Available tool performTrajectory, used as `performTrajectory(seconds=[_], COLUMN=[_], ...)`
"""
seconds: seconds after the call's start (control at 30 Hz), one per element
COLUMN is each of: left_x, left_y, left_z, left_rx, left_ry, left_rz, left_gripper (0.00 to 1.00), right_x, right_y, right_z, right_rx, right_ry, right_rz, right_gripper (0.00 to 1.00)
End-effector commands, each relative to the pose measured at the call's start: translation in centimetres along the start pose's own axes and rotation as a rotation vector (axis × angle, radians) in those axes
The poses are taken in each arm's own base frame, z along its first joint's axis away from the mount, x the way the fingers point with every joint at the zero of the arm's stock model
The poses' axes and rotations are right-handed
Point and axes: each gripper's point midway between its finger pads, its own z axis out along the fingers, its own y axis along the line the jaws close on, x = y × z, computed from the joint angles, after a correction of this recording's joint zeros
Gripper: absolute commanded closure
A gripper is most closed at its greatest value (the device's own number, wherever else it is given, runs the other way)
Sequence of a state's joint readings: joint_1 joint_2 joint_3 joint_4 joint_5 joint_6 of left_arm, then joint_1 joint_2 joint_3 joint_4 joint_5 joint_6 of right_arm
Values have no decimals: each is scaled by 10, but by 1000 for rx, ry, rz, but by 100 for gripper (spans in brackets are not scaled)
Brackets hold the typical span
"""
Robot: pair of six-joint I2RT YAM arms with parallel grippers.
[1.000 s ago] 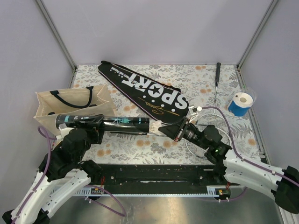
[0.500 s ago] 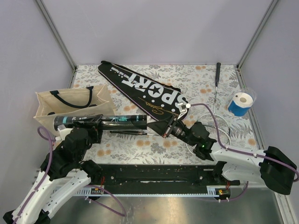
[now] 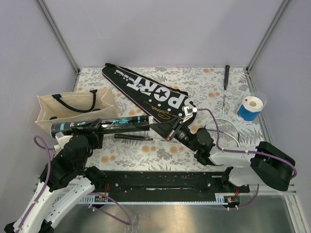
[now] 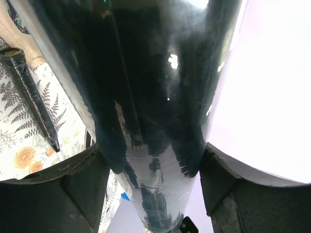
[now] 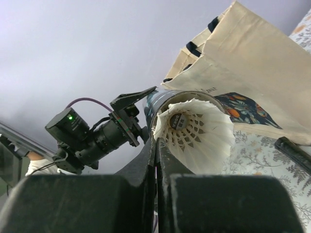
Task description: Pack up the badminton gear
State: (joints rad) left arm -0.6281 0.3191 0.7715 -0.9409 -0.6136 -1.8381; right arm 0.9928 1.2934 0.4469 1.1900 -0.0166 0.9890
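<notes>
The long black tube point(image 3: 121, 124) lies level above the table, and my left gripper point(image 3: 95, 131) is shut on it; its glossy body point(image 4: 155, 97) fills the left wrist view between the two jaws point(image 4: 153, 170). My right gripper point(image 3: 167, 130) is at the tube's right end, shut on the skirt edge of a white shuttlecock point(image 5: 194, 133). The shuttlecock's cork end points into the tube's open mouth point(image 5: 163, 99). The silver racket point(image 3: 227, 127) lies at the right. The black "SPORT" cover point(image 3: 150, 92) lies at the back.
A beige tote bag point(image 3: 73, 104) stands behind the tube at the left. A blue and white roll point(image 3: 251, 108) sits by the right wall. A thin black rod point(image 3: 133, 137) lies on the floral table point(image 3: 146, 150) under the tube.
My right gripper has moved left with the shuttlecock, up to the tube's open end. The tube has shifted a little to the left in the left gripper.
</notes>
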Motion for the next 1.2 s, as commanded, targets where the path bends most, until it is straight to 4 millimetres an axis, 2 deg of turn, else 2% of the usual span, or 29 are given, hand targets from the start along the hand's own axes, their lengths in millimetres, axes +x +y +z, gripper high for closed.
performTrajectory(seconds=[0.0, 0.23, 0.47, 0.67, 0.93, 1.17], left_x=[37, 31, 25, 33, 43, 45], left_y=[-35, -31, -35, -36, -37, -38], left_z=[-26, -32, -41, -42, -41, -41], left_rx=[99, 89, 108, 93, 91, 92], left_ry=[240, 232, 231, 266, 303, 308], left_rz=[-53, -20, 3, 13, 17, 18], left_gripper=[80, 80, 80, 80, 81, 82], right_x=[7, -7, -18, -7, 3, 7], right_y=[26, 21, 28, 43, 46, 49], right_z=[-9, -27, -42, -34, -15, -11], right_rx=[-100, -3, 27, -46, -98, -148], right_ry=[14, -10, -3, 53, 79, 71], right_rz=[15, -88, -217, -188, -145, -98], right_gripper=[100, 100, 100, 100, 100, 100])
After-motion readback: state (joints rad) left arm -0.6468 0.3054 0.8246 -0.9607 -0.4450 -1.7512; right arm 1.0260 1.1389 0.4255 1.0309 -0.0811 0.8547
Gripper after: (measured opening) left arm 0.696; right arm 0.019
